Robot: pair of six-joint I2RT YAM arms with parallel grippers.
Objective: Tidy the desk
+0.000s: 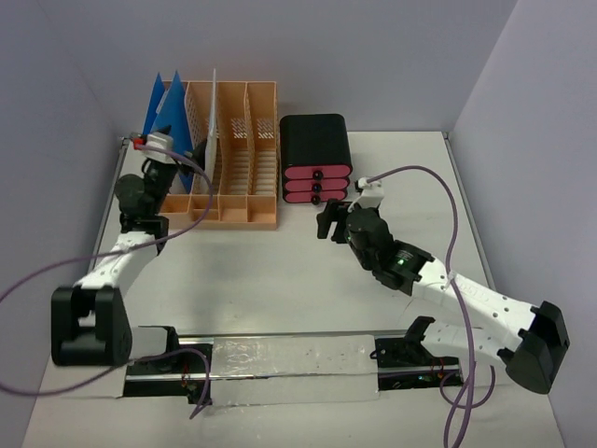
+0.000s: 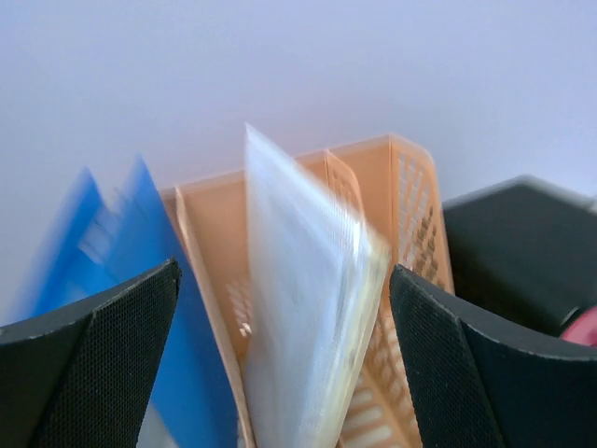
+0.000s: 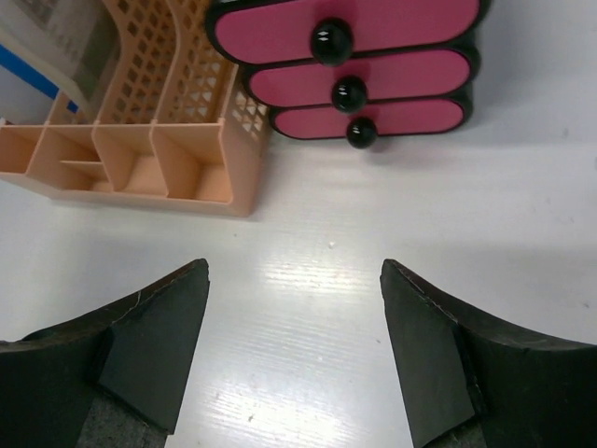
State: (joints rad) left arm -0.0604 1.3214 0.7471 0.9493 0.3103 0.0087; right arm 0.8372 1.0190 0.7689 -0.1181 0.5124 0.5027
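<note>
Bench (image 1: 280,280): a white rectangular top, smooth with a faint linear grain. It lies flat between pale grey walls, with its far edge against the back wall and the arm bases at its near edge. It looks wider than it is deep from above, so its long axis runs left to right. At the far left stands a peach plastic file rack (image 1: 233,177) with lattice walls, slots open upward and small tray compartments along its front. Blue folders (image 1: 163,107) lean at the rack's left end; whether they sit inside a slot cannot be told. A translucent document sleeve (image 2: 308,308) stands in a left-hand slot. Just right of the rack is a black, round-cornered drawer box (image 1: 315,140) holding three pink drawers (image 3: 350,56). Each drawer has a black ball knob, and the fronts face the arms. Left hand (image 2: 284,271): fingers spread wide near the sleeve, on the side of the blue folders, gripping nothing. Right hand (image 3: 294,271): spread and empty, well above bare bench before the drawers.
</note>
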